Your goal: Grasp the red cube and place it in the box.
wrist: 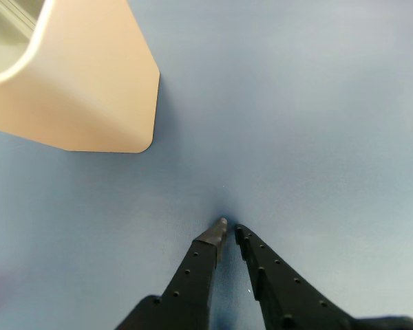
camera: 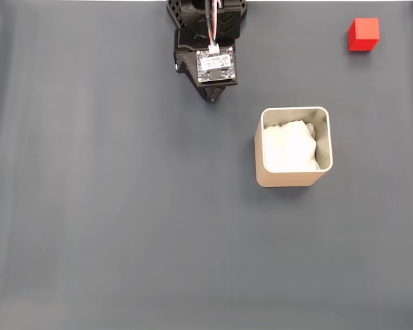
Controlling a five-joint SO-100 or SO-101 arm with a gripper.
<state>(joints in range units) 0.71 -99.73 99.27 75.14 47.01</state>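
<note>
Gripper sat nearly closed and empty beside my box; red cube lay well beyond it. I judged a direct swing might clip the box.

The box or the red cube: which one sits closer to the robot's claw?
The box. In the fixed view it lies just right of and below the gripper, while the red cube sits far off in the top right corner.
</note>
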